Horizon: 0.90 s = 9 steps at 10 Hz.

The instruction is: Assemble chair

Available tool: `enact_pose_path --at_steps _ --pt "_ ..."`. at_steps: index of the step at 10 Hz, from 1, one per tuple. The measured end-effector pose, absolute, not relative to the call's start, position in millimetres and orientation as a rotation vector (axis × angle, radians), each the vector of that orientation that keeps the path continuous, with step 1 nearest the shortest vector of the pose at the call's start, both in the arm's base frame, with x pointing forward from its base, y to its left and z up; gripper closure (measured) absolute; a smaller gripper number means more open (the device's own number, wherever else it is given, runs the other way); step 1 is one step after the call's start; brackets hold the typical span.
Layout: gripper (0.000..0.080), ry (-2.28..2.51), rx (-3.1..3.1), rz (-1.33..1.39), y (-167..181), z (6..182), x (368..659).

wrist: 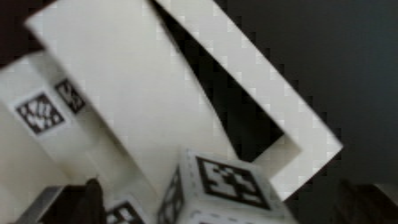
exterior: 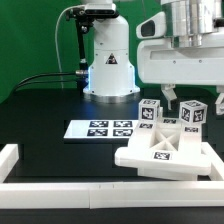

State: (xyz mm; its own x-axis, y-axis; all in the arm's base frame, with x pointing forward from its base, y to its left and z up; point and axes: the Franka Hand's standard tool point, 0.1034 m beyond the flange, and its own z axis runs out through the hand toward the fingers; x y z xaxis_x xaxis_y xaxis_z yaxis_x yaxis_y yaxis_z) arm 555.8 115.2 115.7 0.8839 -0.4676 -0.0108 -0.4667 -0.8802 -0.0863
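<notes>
Chair sits on the black desk at the exterior view's right, just right of the marker board. Jaws hang spread just above it astride the right tagged cube, gripping nothing. Wrist view is blurred; chair panel cropped.

Green backdrop, black table

Chair is sitting part-built on the black desk, at the exterior view's right, near the front rail. White blocky plastic: flat stepped base panels lying low, two tagged cubes standing upright on top, one left, one right. Wrist view is showing a white open frame panel, tilted.
</notes>
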Motion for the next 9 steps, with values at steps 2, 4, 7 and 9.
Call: enact_pose_path --at_steps 2,4,7,9 --pt "0.0150 0.587 -2.999 -0.030 114.4 114.7 557.4" --pt "0.0150 0.145 -3.101 -0.029 112.9 114.6 556.4" --pt "0.0150 -0.490 -3.102 -0.042 106.5 119.6 564.3" --pt "0.0278 -0.405 -3.113 -0.042 106.8 119.6 564.3"
